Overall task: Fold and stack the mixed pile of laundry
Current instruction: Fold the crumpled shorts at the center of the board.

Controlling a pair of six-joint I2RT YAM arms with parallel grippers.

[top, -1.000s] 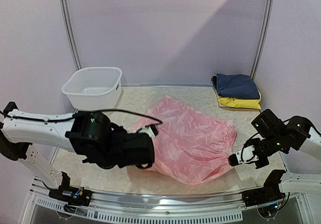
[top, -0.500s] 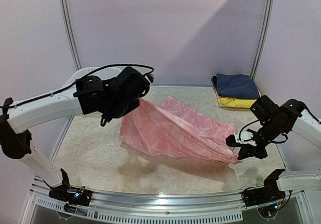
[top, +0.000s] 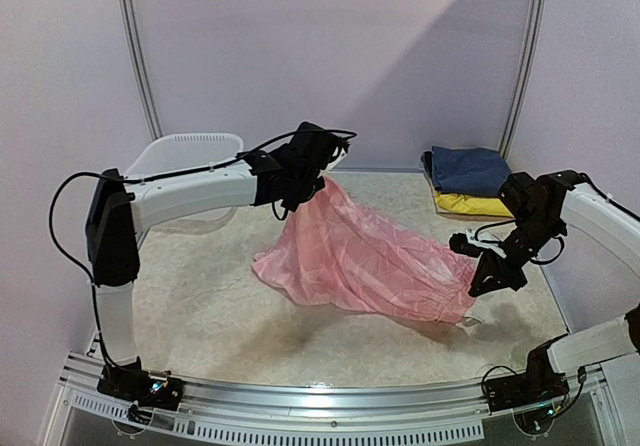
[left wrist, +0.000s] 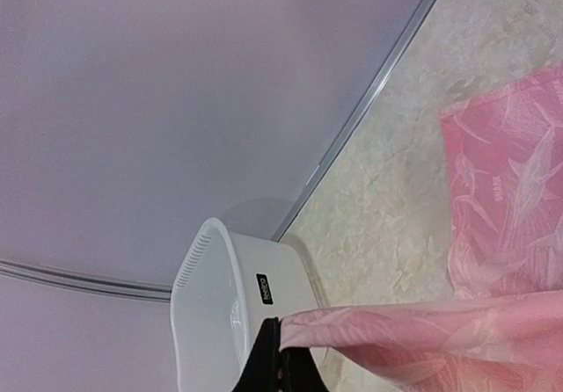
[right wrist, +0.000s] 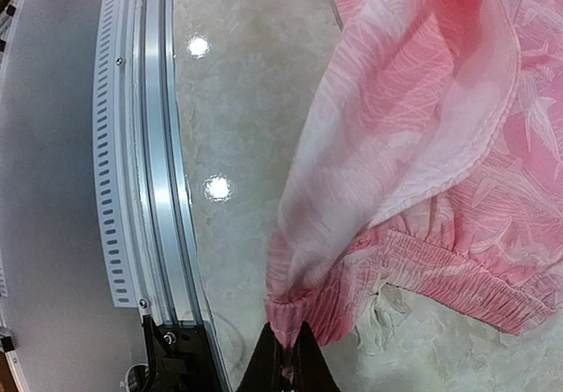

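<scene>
Just to the right of the white slotted plastic basket (top: 188, 146), the left gripper (top: 304, 186) is pinched tight on one edge of the thin pink crinkly garment (top: 360, 256) and holds it up off the pale speckled table (top: 200, 296). In the left wrist view its black fingertips (left wrist: 280, 361) meet on the cloth's hem, with the basket directly behind them. From that grip the pink cloth slopes down and away from the basket towards the near right. There the right gripper (top: 476, 286), well apart from the basket, is clamped on the gathered elastic band. Part of the garment's lower edge hangs near the tabletop between the two grips. Across the back of the table from the basket, a folded navy garment (top: 472, 171) lies stacked on a folded yellow one (top: 482, 205).
</scene>
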